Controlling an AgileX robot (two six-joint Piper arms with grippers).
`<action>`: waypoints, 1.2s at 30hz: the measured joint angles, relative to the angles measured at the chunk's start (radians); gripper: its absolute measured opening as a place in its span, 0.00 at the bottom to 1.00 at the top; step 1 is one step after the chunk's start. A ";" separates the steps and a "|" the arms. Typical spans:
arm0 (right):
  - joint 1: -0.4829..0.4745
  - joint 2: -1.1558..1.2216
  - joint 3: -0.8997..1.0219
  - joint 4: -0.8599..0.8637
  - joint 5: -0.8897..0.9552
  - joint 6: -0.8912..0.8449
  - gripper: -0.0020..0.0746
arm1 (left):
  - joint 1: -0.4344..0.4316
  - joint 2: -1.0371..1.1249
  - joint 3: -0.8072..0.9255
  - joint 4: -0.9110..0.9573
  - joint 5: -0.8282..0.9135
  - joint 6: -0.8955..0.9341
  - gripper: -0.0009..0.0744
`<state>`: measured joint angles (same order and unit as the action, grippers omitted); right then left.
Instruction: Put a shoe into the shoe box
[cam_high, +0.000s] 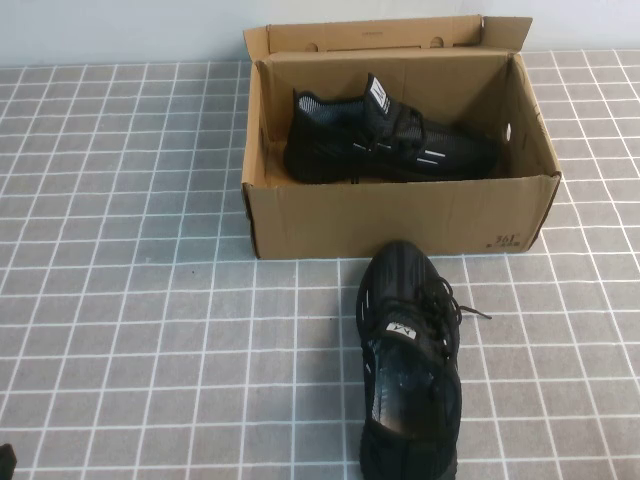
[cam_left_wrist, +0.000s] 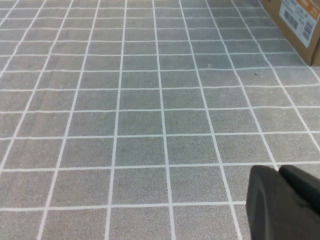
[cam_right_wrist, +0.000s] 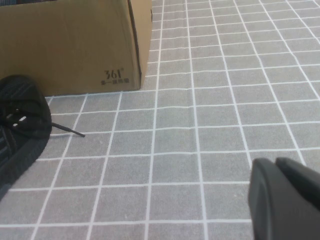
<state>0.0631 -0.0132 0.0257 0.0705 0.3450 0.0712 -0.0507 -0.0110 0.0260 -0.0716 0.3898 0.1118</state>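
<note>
The shoe, a black knit sneaker with a small white logo on its tongue tab, lies on the tiled cloth just in front of the shoe box, toe toward the box. Its toe and a lace end show in the right wrist view beside the box's printed corner. The box is open, its lid flap up at the back. My left gripper is shut and empty over bare tiles, far left of the shoe. My right gripper is shut and empty, low over tiles to the right of the shoe.
The twin shoe with the upright white-barred tongue tab lies on its side inside the box, along the back wall. A labelled corner of the box shows in the left wrist view. A grey tiled cloth covers the table.
</note>
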 joint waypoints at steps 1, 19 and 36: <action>0.000 0.000 0.000 0.000 0.000 0.000 0.01 | 0.000 0.000 0.000 0.000 0.000 0.000 0.01; 0.000 0.000 0.000 0.000 0.000 0.000 0.01 | 0.000 0.000 0.000 0.000 0.000 0.000 0.01; 0.000 0.000 0.000 0.132 -0.033 0.000 0.01 | 0.000 0.000 0.000 0.000 0.000 0.000 0.01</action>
<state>0.0631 -0.0132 0.0257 0.2024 0.3119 0.0712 -0.0507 -0.0110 0.0260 -0.0716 0.3898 0.1118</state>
